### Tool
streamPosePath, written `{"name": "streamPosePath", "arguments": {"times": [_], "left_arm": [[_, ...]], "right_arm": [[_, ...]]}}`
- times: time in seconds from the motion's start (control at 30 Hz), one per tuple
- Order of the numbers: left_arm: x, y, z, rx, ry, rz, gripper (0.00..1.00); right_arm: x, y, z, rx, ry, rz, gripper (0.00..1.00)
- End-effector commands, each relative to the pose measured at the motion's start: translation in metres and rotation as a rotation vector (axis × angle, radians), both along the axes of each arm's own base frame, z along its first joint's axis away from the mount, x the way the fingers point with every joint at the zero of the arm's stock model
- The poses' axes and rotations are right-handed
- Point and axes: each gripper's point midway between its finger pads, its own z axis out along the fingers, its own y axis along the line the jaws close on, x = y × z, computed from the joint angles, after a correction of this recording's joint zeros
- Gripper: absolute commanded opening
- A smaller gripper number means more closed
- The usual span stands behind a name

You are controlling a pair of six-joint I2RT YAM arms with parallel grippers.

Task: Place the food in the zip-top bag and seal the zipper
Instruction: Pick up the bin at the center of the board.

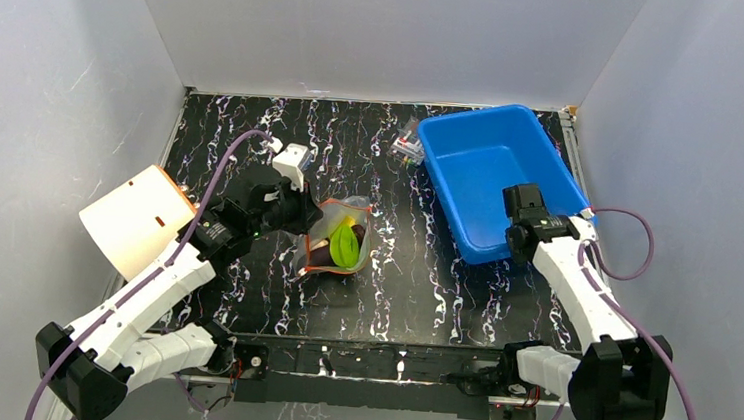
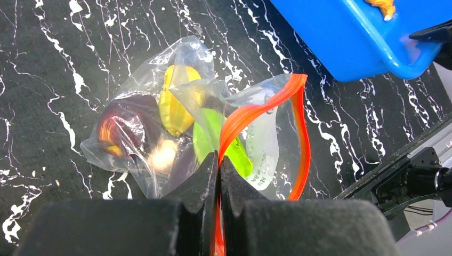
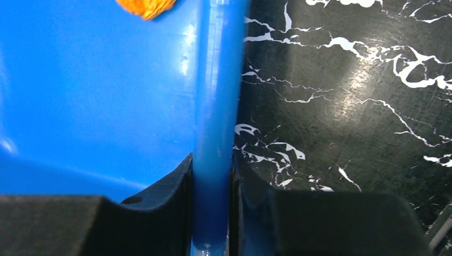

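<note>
Leftmost, one white-and-orange board (image 1: 137, 217) lies at the black table's (image 1: 412, 293) edge. Beside it the left gripper (image 2: 219, 160) pinches the zipper (image 2: 298, 128) of the single clear bag (image 2: 192, 58) mid-table, jaws closed tight on the strip. Five foods show inside: a purple eggplant (image 2: 125, 125), a dark purple-red piece, a yellow piece (image 2: 173, 109), a beige piece (image 2: 162, 156), a green piece (image 2: 208, 136). Further right, one packet of sticks (image 1: 408, 151) sits just beside one blue tub (image 1: 473, 153) holding one orange piece (image 3: 146, 5). The right gripper (image 3: 212, 176) clamps the tub's near wall.
</note>
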Motion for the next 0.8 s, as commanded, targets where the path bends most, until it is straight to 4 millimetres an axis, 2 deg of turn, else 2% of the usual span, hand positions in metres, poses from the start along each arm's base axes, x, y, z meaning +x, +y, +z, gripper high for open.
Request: {"name": "streamPosePath", "arguments": {"times": [0.0, 0.23, 0.33, 0.43, 0.5, 0.77], "left_arm": [[0.000, 0.000, -0.003, 0.004, -0.009, -0.016, 0.00], [0.000, 0.001, -0.006, 0.011, -0.013, -0.014, 0.00], [0.000, 0.002, -0.008, 0.015, -0.014, -0.013, 0.00], [0.000, 0.004, -0.009, 0.024, -0.017, -0.010, 0.00], [0.001, 0.005, -0.008, 0.028, -0.021, -0.007, 0.00], [0.001, 0.011, -0.004, 0.032, -0.050, 0.013, 0.00]], "right_arm": [[0.015, -0.008, 0.037, -0.033, -0.167, -0.036, 0.00], [0.022, -0.020, 0.077, -0.077, -0.322, -0.074, 0.00], [0.034, -0.019, 0.102, -0.125, -0.474, 0.018, 0.00], [0.037, -0.011, 0.136, -0.131, -0.693, 0.103, 0.00], [0.036, -0.006, 0.147, -0.144, -0.782, 0.162, 0.00], [0.035, 0.021, 0.181, -0.220, -0.916, 0.411, 0.00]]}}
